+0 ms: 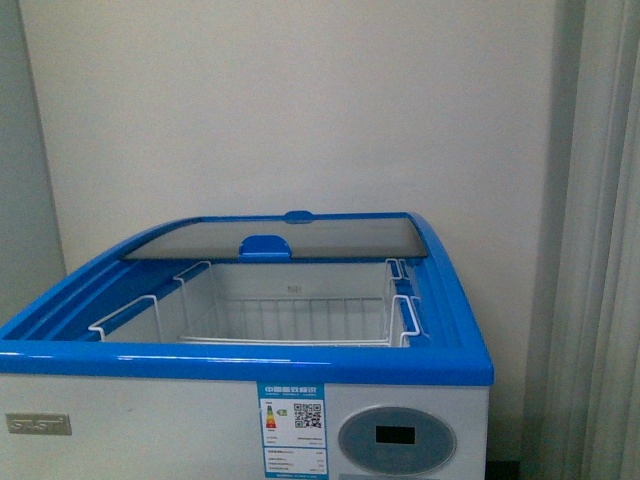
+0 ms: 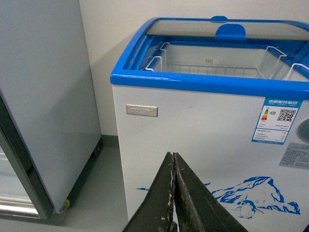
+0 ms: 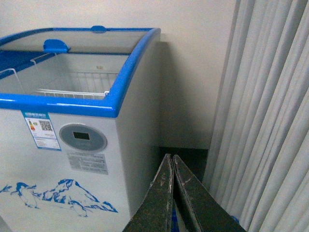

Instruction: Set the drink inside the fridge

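Observation:
The fridge [image 1: 130, 425] is a white chest freezer with a blue top rim, right in front of me. Its glass lid [image 1: 280, 238] is slid back, and white wire baskets [image 1: 290, 315] show inside. The grey oval display panel [image 1: 396, 440] is on its front. The fridge also shows in the left wrist view [image 2: 193, 140] and in the right wrist view [image 3: 140, 130]. My left gripper [image 2: 173, 157] is shut and empty, low before the fridge's front. My right gripper [image 3: 171, 158] is shut and empty, beside the fridge's right corner. The drink is out of view.
A plain white-grey cabinet [image 2: 43, 96] stands left of the fridge with a strip of floor [image 2: 101, 193] between them. A pale curtain [image 3: 265, 111] hangs at the right, close to the fridge. A cream wall [image 1: 300, 100] is behind.

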